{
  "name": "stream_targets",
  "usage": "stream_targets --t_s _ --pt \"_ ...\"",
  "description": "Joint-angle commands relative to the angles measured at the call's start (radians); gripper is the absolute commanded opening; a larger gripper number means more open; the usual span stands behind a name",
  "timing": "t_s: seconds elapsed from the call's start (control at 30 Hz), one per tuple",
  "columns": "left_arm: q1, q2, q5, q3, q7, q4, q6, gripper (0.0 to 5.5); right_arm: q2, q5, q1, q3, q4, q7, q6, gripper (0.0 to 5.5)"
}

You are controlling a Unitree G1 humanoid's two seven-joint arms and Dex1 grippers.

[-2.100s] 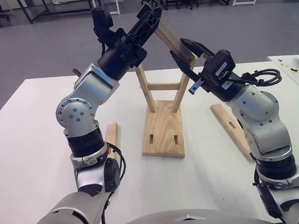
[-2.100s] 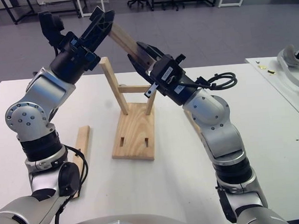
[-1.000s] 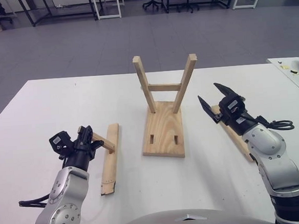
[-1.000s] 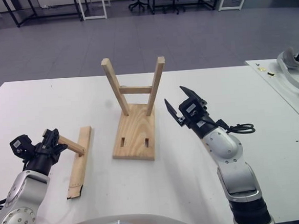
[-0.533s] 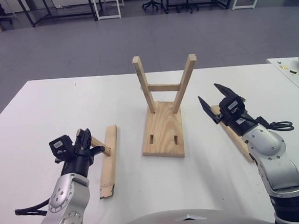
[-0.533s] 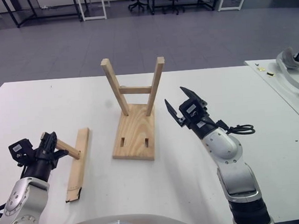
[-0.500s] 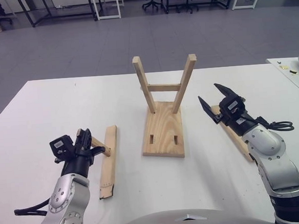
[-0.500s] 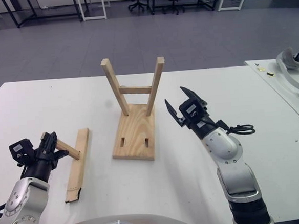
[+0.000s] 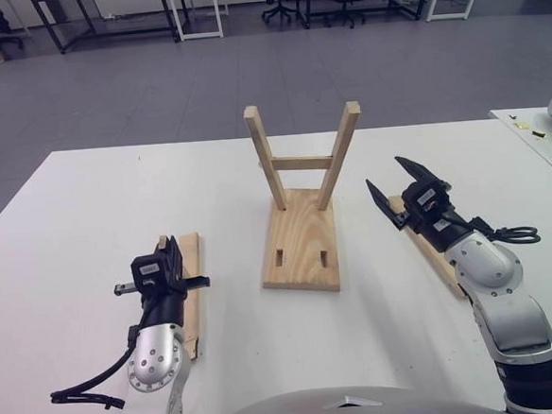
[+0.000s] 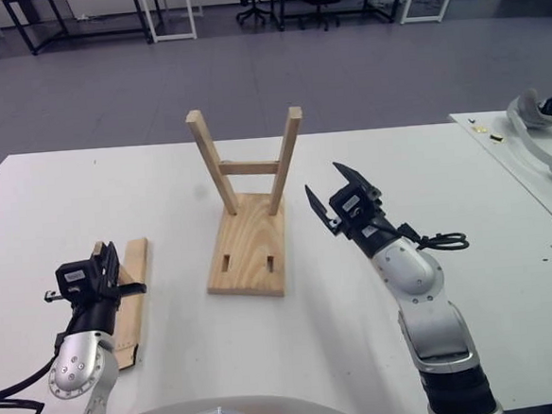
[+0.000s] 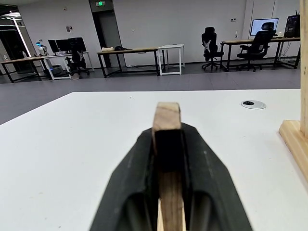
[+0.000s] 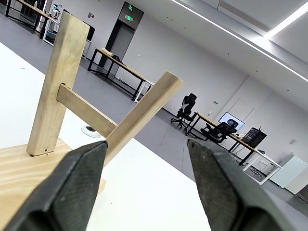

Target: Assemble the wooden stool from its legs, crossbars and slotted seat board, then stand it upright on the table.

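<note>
Left pincer (image 11: pixel 167 130) low, tight around a crossbar; right pincer (image 9: pixel 384 172) aloft near the seat board (image 9: pixel 301 250), spread wide.

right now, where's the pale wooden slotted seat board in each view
Left eye: seat board at picture centre.
Right eye: also centre.
Left wrist: its edge at the far right.
Right wrist: partly behind the right gripper.
Shared: white table.
</note>
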Motion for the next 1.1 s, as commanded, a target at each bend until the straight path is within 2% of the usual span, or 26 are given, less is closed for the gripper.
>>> stream_targets --t_s 0.03,0.3,0.43,0.47,0.6,0.73,0.93,1.1 --pt "0.104 -0.059 -0.120 0.049 -0.067 0.211 0.105 0.40 -0.002 -0.021 0.014 0.008 0.029 -0.002 -0.025 3.08" --pt "0.113 -0.044 -0.068 0.016 -0.140 0.270 0.051 0.40 -0.008 -0.031 0.011 0.007 0.050 0.009 -0.051 3.08" --pt "0.049 0.024 0.002 0.068 -0.140 0.175 -0.022 0.40 -0.004 -0.041 0.017 0.012 0.049 0.005 -0.056 3.08" --pt "0.025 0.042 0.002 0.085 -0.145 0.125 -0.014 0.77 -0.003 -0.043 0.018 0.014 0.048 0.004 -0.057 3.08" --pt "-0.081 0.101 -0.021 0.116 -0.168 -0.071 0.149 1.38 0.000 -0.046 0.017 0.014 0.053 0.000 -0.063 3.08" --pt "-0.133 0.102 -0.116 0.150 -0.184 -0.165 0.370 2.09 0.009 -0.055 0.034 0.018 0.046 -0.014 -0.065 3.08" --pt "-0.053 0.202 -0.202 0.238 -0.250 -0.309 0.644 3.07 0.004 -0.055 0.075 0.002 0.024 -0.023 -0.062 3.08" --pt "0.066 0.241 -0.204 0.199 -0.265 -0.337 0.819 3.84 0.014 -0.068 0.104 0.023 0.012 -0.031 -0.058 3.08"
